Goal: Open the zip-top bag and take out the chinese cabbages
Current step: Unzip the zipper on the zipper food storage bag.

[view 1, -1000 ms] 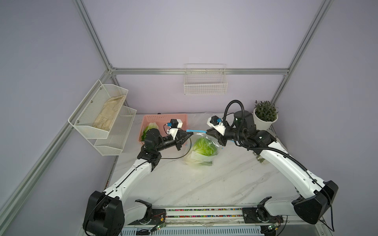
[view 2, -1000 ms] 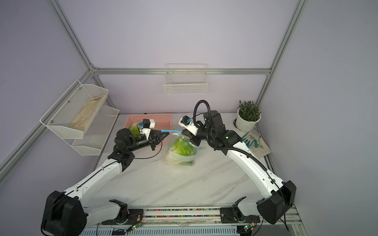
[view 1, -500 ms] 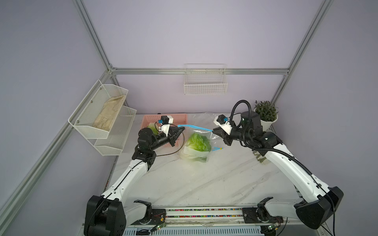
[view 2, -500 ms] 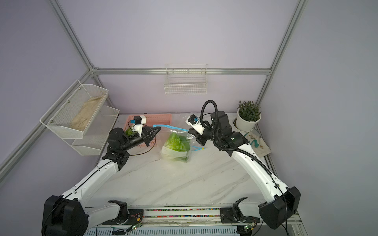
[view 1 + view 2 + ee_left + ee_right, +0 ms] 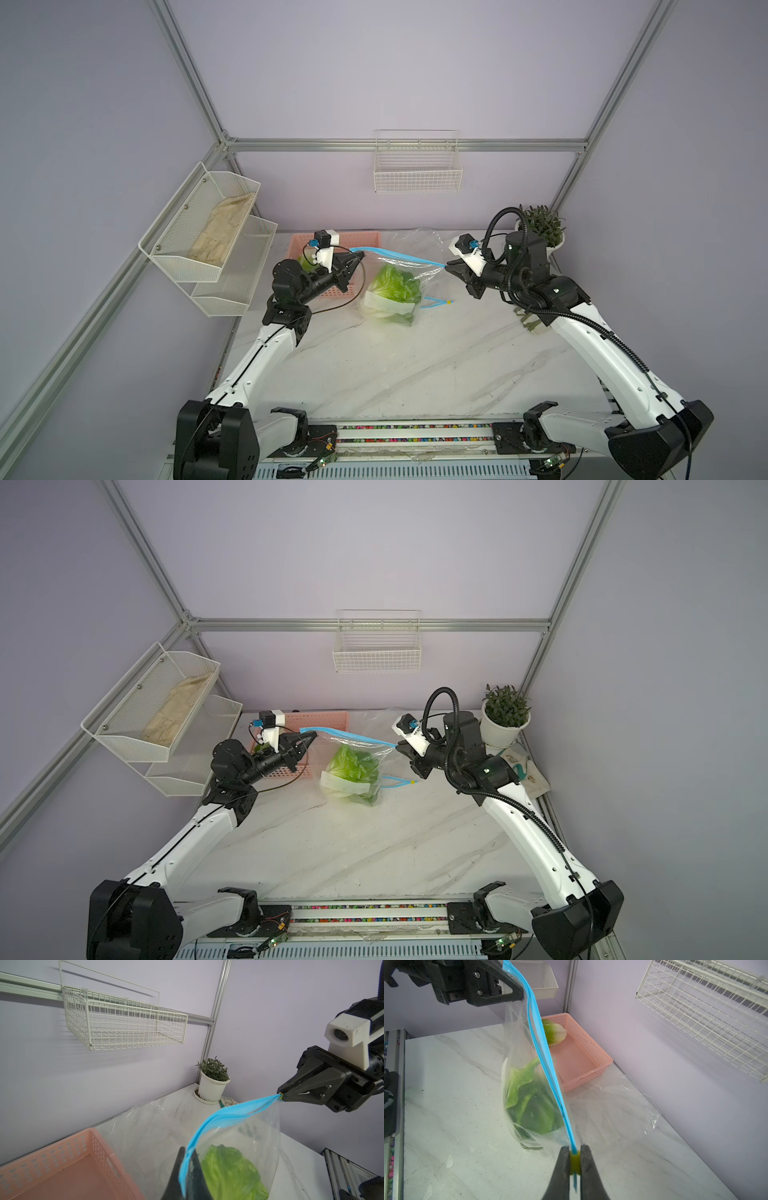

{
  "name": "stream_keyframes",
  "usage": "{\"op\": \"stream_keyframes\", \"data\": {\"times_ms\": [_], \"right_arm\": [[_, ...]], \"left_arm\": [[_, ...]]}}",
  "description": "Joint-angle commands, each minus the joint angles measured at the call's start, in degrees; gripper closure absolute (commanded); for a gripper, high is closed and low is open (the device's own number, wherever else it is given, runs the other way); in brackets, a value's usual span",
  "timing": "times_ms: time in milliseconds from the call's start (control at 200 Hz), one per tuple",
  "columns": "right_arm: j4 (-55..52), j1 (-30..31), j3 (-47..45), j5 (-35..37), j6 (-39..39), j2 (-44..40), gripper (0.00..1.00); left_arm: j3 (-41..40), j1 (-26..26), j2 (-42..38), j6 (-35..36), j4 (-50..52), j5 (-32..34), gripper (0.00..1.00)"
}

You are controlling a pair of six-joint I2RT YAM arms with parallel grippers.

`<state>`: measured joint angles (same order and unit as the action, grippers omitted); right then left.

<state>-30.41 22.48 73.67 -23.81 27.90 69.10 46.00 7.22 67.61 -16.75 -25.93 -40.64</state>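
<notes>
Zip-top bag [image 5: 426, 272]: centre of frame in both top views, lower end looks to rest on marble table [image 5: 415, 365], blue zip strip [image 5: 395, 254] stretched betw. two claws. Left gripper [image 5: 358, 261]: clamped tight on strip's left end. Right gripper [image 5: 451, 266]: pinched narrow on yellow-green slider [image 5: 574, 1160] at right end. Chinese cabbages [image 5: 392, 286]: green heads inside bag, count unclear; another cabbage head [image 5: 554, 1031] in pink basket [image 5: 365, 237], upper left of centre.

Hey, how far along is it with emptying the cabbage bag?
Done: one green-leaved cabbage lies in the pink perforated basket. In hand: left gripper pinches the clear bag's blue zip strip, right gripper its yellow slider. Left: green cabbage still inside the bag.
</notes>
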Motion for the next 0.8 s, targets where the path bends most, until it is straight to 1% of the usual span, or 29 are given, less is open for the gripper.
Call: {"op": "stream_keyframes", "data": {"times_ms": [0,155,190,225,250,295,340,395,470,540,585,705,725,795], "right_arm": [[-1.67,-1.56,-0.45,2.55,-0.29,-2.11,0.90],[-1.68,-1.56,-0.92,2.26,-0.89,-3.07,0.90],[-1.68,-1.56,-0.90,1.93,-1.05,-3.30,0.90],[-1.83,-1.56,-0.79,1.12,-1.46,-3.38,0.88],[-1.94,-1.56,-0.63,0.35,-1.69,-3.36,0.84],[-2.15,-1.54,-0.29,-0.75,-1.86,-3.20,0.74],[-2.12,-1.56,-0.03,-2.28,-2.04,-3.05,0.64],[-1.58,-1.56,0.59,-4.48,-3.00,-2.89,0.53],[0.56,-1.56,1.23,-7.21,-4.83,-2.72,0.45],[2.09,-1.27,2.60,-9.82,-6.28,-1.50,0.42],[1.68,-0.52,4.24,-10.28,-6.26,0.21,0.41],[1.39,3.67,8.16,-7.48,-4.29,5.60,0.40],[0.95,4.50,9.07,-6.97,-3.73,6.67,0.40],[-0.67,7.00,12.42,-5.50,-1.82,10.90,0.40]], "left_arm": [[-0.74,-1.95,-0.47,-1.19,-4.63,4.79,1.00],[-0.32,-2.10,-0.25,-0.69,-3.31,4.40,1.00],[-0.11,-2.17,0.03,-0.42,-3.24,3.11,1.00],[0.13,-2.09,0.54,0.18,-3.62,1.07,1.00],[0.30,-2.06,1.02,0.94,-4.16,-1.21,1.00],[0.73,-2.04,2.12,2.21,-5.05,-5.67,1.00],[1.17,-1.77,3.20,2.25,-5.61,-8.43,1.00],[0.94,-1.31,4.05,2.50,-6.74,-11.02,1.00],[0.29,-0.67,4.48,3.40,-8.06,-13.17,1.00],[-0.29,-0.29,4.37,4.22,-8.23,-13.37,1.00],[-0.59,-0.30,4.13,4.27,-8.21,-13.39,1.00],[-1.25,-0.28,3.54,4.27,-8.17,-13.33,1.00],[-1.33,-0.29,3.45,5.67,-8.17,-13.40,1.00],[-1.31,-0.28,3.23,6.00,-7.87,-13.47,1.00]]}}
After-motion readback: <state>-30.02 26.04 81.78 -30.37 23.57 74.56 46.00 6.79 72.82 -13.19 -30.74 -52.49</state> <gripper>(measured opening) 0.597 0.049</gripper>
